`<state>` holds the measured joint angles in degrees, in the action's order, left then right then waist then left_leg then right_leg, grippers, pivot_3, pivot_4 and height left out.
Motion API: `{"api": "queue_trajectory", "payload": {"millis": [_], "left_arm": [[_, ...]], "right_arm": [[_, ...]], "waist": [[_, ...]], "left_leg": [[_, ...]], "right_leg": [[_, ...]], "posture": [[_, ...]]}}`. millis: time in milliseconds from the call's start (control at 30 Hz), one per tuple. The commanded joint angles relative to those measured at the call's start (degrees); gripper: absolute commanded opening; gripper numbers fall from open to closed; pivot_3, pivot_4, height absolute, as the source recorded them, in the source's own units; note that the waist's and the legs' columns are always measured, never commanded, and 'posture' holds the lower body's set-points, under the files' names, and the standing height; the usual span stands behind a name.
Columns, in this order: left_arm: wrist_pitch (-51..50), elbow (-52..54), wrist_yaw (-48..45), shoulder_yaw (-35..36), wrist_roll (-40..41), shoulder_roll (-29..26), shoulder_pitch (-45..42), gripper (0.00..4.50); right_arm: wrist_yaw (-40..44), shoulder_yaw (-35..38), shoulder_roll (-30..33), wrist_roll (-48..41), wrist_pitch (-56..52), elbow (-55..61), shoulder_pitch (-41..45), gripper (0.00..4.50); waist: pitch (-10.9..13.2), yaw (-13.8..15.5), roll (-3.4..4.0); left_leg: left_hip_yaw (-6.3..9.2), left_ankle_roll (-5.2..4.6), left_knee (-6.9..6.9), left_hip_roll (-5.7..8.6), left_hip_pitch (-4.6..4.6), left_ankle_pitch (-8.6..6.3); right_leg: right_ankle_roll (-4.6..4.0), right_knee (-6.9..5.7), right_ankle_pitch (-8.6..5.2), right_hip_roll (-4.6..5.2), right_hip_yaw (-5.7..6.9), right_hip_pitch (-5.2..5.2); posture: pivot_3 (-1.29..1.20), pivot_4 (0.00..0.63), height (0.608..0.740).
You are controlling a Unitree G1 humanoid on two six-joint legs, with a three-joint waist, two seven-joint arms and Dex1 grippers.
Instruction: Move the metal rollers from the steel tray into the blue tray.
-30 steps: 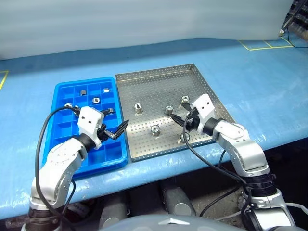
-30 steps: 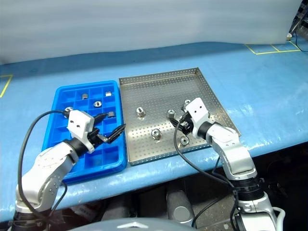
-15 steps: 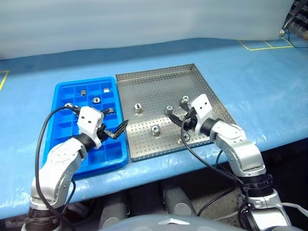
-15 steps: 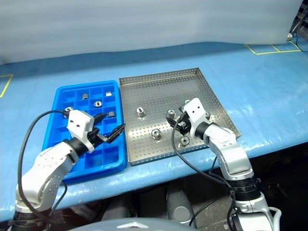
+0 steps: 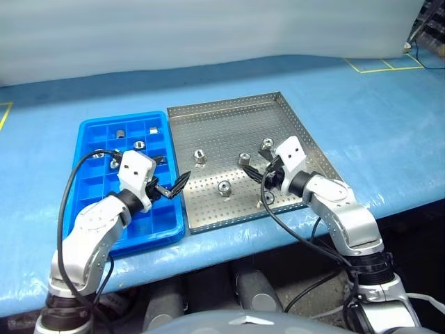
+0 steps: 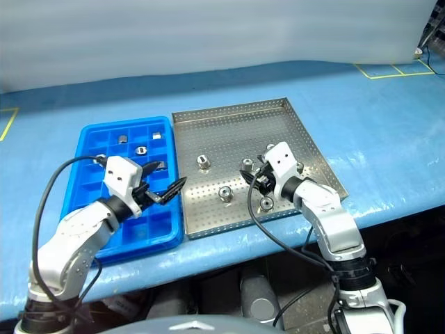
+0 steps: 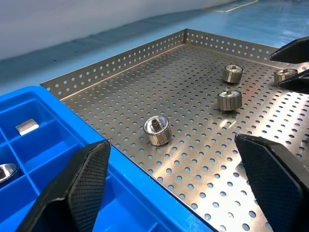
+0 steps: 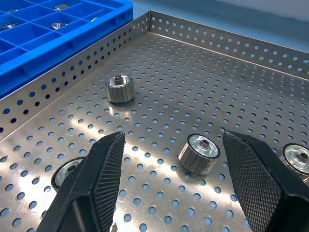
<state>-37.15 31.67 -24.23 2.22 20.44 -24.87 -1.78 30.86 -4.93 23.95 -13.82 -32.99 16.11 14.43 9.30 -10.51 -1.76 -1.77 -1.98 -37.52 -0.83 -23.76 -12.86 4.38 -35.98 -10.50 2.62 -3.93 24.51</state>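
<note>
Left fingers point(image 7: 91, 179): spread wide and empty, held over the right edge of the blue tray point(image 5: 94, 226), aimed toward the steel tray point(image 5: 229, 115).
Right fingers point(image 8: 108, 174): held partly open with nothing between them, low over the near right part of the steel tray; one roller point(image 8: 199, 153) is seen lying on the floor between the two pads, not touched.
Rollers left in steel tray: six are counted. One point(image 5: 267, 198) near the front rim beside the right arm, one point(image 5: 224, 186) mid-tray, one point(image 5: 199, 155) toward the left, one point(image 5: 244, 158) and one point(image 5: 267, 144) farther back, and one partly hidden behind the right gripper.
Rollers already moved: several small silver pieces are seen in the far cells of the blue tray point(image 6: 139, 149); an exact count cannot be given.
Handling, judged: solid metal, so stiff and dense for their bulk, not fragile. Polished ends would likely be slippery; the ribbed side wall should give the pads purchase.
Where to grip, judged: across the ribbed side wall, pads on opposite flanks, taken from above while the roller stands on its flat end. A roller tipped onto its side could roll on the perforated floor.
In the way: the raised rims of both trays lie between pick and drop, and would have to be cleared. A black cable point(image 5: 69, 188) loops at the left wrist over the blue tray.
Bench point(image 5: 361, 118): blue covering, yellow tape marks at the far corners.
</note>
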Motion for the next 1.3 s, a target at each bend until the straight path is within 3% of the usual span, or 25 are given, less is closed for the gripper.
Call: {"api": "queue_trajectory", "payload": {"millis": [33,200,567,900,1000,1100,1233,1300], "left_arm": [[-0.36,-0.21,-0.99,-3.01,1.08,1.32,-3.01,4.50],[-1.37,-5.89,-1.83,-10.51,-2.00,2.41,-7.17,4.50],[-2.09,-14.56,-3.18,-15.37,-4.19,4.24,-12.10,4.50],[-7.99,-20.01,2.68,-18.13,-11.08,5.63,-13.56,4.50],[-9.50,-19.81,3.01,-17.63,-10.98,6.34,-13.54,3.88],[-9.37,-19.01,1.89,-17.71,-10.46,6.51,-13.10,2.92],[-9.15,-17.99,1.23,-17.32,-9.88,6.81,-12.43,2.92],[-8.48,-17.70,1.07,-16.66,-9.73,6.94,-12.27,2.60]], "right_arm": [[-0.51,1.34,0.25,-0.27,0.69,2.69,-0.32,3.38],[-2.12,1.79,-0.37,-0.24,0.59,3.83,-1.38,3.38],[-3.91,2.10,-0.45,-0.36,0.32,6.05,-3.88,3.38],[-5.08,1.21,-0.94,0.00,-0.06,6.64,-4.04,3.38],[-5.23,1.25,-1.09,0.08,-0.16,6.57,-3.80,3.41],[-5.25,0.92,-1.17,0.30,-0.08,6.14,-3.46,3.41],[-4.97,0.56,-1.49,0.01,-0.40,5.74,-3.27,3.41],[-4.28,-0.19,-1.47,-0.22,-0.87,5.54,-3.36,3.41]], "waist": [[0.00,0.01,0.00],[-0.01,-0.54,0.01],[-0.02,-4.18,0.04],[-0.05,-6.22,0.08],[-0.06,-6.68,0.09],[-0.07,-6.83,0.12],[-0.08,-6.82,0.14],[-0.08,-6.83,0.14]], "left_leg": [[0.00,0.00,0.00,0.01,-0.01,0.00],[0.02,0.00,-0.08,0.09,-0.01,0.00],[0.05,0.00,-0.11,0.10,-0.01,0.00],[0.07,-0.01,-0.10,0.09,0.01,0.00],[0.07,0.00,-0.10,0.08,0.05,0.00],[0.06,0.00,-0.10,0.02,0.07,0.00],[0.06,0.00,-0.09,0.02,0.07,0.00],[0.07,0.00,-0.09,0.02,0.06,0.00]], "right_leg": [[0.00,0.00,0.00,0.00,0.00,0.00],[0.09,0.00,-0.04,0.00,-0.01,-0.05],[0.16,-0.03,-0.04,-0.03,-0.04,-0.06],[0.21,-0.04,-0.02,-0.04,-0.07,-0.08],[0.22,-0.04,-0.01,-0.05,-0.08,-0.10],[0.23,-0.05,-0.01,-0.05,-0.09,-0.12],[0.22,-0.05,-0.01,-0.04,-0.09,-0.11],[0.22,-0.04,-0.01,-0.04,-0.09,-0.11]], "posture": [[-0.22,0.150,0.740],[-0.26,0.150,0.740],[-0.30,0.150,0.740],[-0.31,0.150,0.740],[-0.31,0.150,0.740],[-0.30,0.150,0.740],[-0.30,0.150,0.740],[-0.30,0.150,0.740]]}}
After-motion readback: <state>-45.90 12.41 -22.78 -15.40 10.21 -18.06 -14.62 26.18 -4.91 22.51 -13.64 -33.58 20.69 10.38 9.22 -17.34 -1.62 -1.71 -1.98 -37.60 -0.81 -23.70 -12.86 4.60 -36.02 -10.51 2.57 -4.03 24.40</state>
